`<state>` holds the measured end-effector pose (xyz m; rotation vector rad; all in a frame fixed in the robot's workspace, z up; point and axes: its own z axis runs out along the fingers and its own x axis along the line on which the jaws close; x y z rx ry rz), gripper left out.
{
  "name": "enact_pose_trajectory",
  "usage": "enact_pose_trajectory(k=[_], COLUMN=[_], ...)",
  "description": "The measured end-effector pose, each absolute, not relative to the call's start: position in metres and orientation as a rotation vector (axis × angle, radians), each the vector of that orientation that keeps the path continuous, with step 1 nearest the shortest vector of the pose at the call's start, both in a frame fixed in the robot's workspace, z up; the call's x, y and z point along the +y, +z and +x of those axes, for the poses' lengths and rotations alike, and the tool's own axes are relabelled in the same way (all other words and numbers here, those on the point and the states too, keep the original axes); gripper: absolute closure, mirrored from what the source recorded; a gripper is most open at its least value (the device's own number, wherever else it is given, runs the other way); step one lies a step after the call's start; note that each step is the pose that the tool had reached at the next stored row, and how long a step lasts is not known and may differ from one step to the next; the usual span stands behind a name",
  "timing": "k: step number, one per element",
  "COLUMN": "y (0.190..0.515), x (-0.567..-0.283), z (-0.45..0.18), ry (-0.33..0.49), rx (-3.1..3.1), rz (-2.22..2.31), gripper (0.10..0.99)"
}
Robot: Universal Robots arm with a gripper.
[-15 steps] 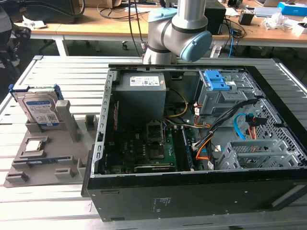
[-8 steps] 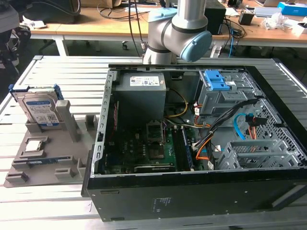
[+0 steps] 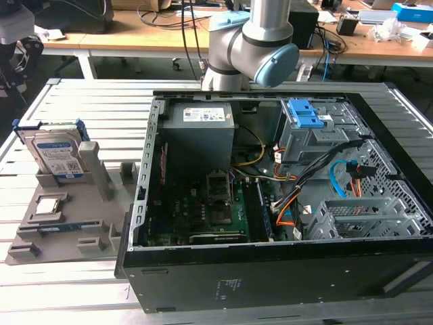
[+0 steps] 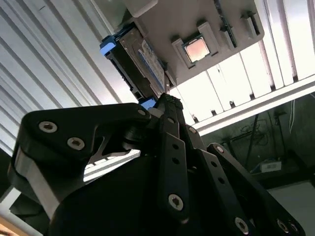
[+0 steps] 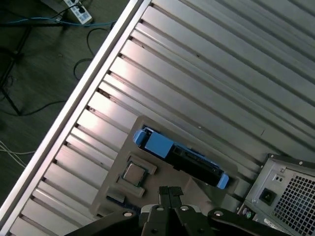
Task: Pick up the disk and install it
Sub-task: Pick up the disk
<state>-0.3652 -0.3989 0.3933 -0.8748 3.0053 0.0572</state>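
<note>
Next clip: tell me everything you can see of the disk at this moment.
The disk is a flat silver metal hard drive. It has a white label topped by a blue band and is framed by blue plastic rails. It stands on edge in a slot of the grey holder tray, at the exterior view's left, outside the open computer case. Only the tray touches it; the gripper hangs above, apart from it.
</note>
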Motion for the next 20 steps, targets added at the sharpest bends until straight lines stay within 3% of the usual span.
enact_pose_trajectory(k=[20], y=[0.3933], x=[-0.3988], z=[-0.3652], ry=[0.059], rx=[2.79], rz=[-1.434], gripper=[0.98])
